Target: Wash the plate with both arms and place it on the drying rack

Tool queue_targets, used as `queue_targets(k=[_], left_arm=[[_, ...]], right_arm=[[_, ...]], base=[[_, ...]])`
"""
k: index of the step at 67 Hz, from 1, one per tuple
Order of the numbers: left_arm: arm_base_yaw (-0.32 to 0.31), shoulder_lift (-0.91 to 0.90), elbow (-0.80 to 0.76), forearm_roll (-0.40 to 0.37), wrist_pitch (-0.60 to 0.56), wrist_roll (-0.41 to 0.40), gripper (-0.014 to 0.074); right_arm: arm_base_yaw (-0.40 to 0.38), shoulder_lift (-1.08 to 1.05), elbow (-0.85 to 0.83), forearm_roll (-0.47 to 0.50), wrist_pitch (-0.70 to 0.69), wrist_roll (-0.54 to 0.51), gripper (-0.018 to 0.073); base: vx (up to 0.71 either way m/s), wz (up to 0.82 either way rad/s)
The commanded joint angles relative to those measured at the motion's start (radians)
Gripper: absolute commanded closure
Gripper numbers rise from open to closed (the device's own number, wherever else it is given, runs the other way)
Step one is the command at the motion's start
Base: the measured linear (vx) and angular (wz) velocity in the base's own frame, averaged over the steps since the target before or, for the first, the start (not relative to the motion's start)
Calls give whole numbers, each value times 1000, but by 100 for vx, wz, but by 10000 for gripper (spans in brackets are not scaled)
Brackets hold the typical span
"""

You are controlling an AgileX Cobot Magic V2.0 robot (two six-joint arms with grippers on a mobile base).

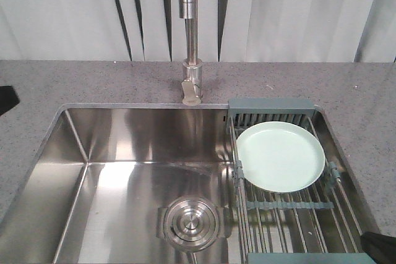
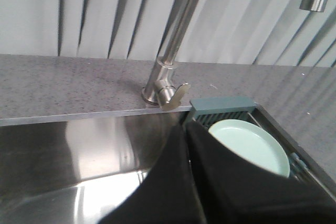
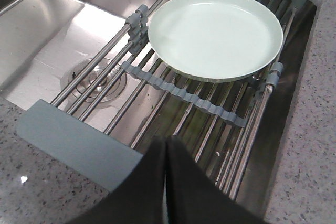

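**Plate resting on the drying rack, both end effectors closed and empty**

The left end effector [image 2: 188, 129] fills the lower part of its wrist view as two black fingers pressed together, with only a thin seam between them and nothing held. It hangs over the worktop by the left side of the sink [image 1: 124, 171], far from the rack. The right end effector [image 3: 166, 145] is likewise closed and empty, its two black fingers meeting at a point above the near end of the drying rack [image 3: 173, 85].

The drying rack spans the right side of the sink, steel bars running front to back between grey-blue plastic end pieces. The pale mint-green plate [image 1: 280, 156] lies on the bars at the far half of the rack, right side up, tilted slightly, touching neither end effector. A grey-blue wavy cross-strip crosses the bars just in front of the plate.

In the front view, the round steel drain strainer [image 1: 190, 222] sits in the sink floor, left of the rack. The steel faucet [image 1: 191, 35] rises from the speckled grey worktop [image 1: 74, 81] behind the sink.
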Motion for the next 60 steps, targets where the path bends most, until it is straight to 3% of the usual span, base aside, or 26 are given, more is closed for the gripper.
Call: queue_targets(k=[1, 5, 12, 22, 31, 40, 60], left_arm=[[-5, 134, -82, -189, 41, 146, 603], [-5, 234, -123, -255, 101, 215, 603], [-5, 390, -193, -339, 200, 252, 603], [-23, 594, -311, -366, 307, 251, 603], [-104, 750, -406, -367, 338, 251, 603], [-200, 884, -480, -420, 334, 251, 603], [-305, 1102, -635, -515, 374, 248, 603]], right_arm=[[-3, 6, -28, 3, -57, -7, 564], [-3, 6, -28, 3, -57, -7, 564], [-3, 6, -28, 3, -57, -7, 564], [-3, 6, -28, 3, -58, -7, 564], [-3, 6, -28, 3, -58, -7, 564], [-3, 6, -28, 3, -58, -7, 564], [-3, 6, -28, 3, -58, -7, 564]], base=[[0, 0], [0, 0], [0, 0], [0, 0], [0, 0], [0, 0], [0, 0]])
